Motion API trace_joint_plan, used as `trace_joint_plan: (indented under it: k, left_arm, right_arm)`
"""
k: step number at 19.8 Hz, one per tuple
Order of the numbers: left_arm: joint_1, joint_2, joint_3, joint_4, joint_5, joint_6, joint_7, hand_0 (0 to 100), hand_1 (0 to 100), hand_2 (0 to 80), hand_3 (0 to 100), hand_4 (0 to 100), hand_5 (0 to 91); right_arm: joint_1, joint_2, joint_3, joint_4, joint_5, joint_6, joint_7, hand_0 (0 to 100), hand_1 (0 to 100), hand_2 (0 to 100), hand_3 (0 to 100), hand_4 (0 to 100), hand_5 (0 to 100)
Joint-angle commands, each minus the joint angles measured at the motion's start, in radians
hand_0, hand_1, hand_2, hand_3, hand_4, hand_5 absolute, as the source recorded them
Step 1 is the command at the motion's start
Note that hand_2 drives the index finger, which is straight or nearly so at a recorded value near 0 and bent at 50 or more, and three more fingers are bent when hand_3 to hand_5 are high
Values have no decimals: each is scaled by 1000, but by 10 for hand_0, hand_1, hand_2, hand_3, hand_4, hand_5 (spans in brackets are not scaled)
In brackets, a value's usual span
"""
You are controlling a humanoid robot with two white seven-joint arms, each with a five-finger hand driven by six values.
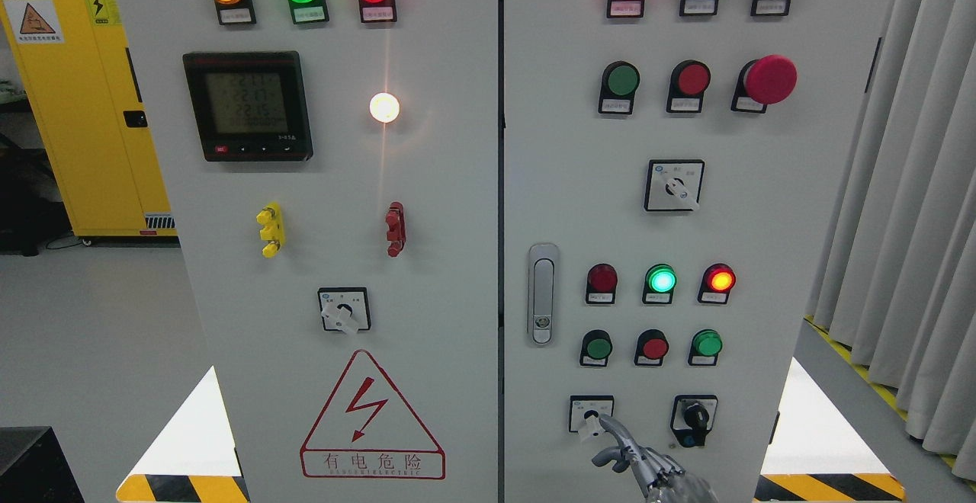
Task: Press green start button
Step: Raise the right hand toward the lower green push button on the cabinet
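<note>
1. In the head view, a big grey cabinet (pixel 488 183) with two doors fills the picture. It has many lights, buttons and knobs.
2. Only one hand shows. The right hand (pixel 648 466) comes up from the bottom edge, right of the middle. The left hand is not in the picture.
3. The right hand has one finger (pixel 616 430) sticking out straight. The other fingers are curled in. It holds nothing.
4. The fingertip points up and to the left. It is at a small white knob (pixel 591 417) low on the right door; I cannot tell if it touches.
5. Which button is the start one I cannot read. The nearest green button (pixel 598 348) sits just above the knob, in a row with a red button (pixel 654 348) and another green button (pixel 707 344).
6. I think the finger must go nearly straight up, then push in flat at the door. The red button is close beside it, so the aim must be careful.
</note>
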Motion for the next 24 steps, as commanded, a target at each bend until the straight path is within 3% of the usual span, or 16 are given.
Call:
trace_joint_plan:
  k: [1, 24]
  left_arm:
    - [0, 0, 0, 0, 0, 0, 0, 120, 556, 0, 0, 0, 0]
    - [0, 0, 0, 0, 0, 0, 0, 120, 556, 0, 0, 0, 0]
  right_arm:
    - [-129, 17, -41, 10, 164, 35, 20, 560, 993, 0, 943, 1000, 1000]
    - [-162, 15, -40, 165, 125, 50, 29, 656, 991, 0, 956, 1000, 1000]
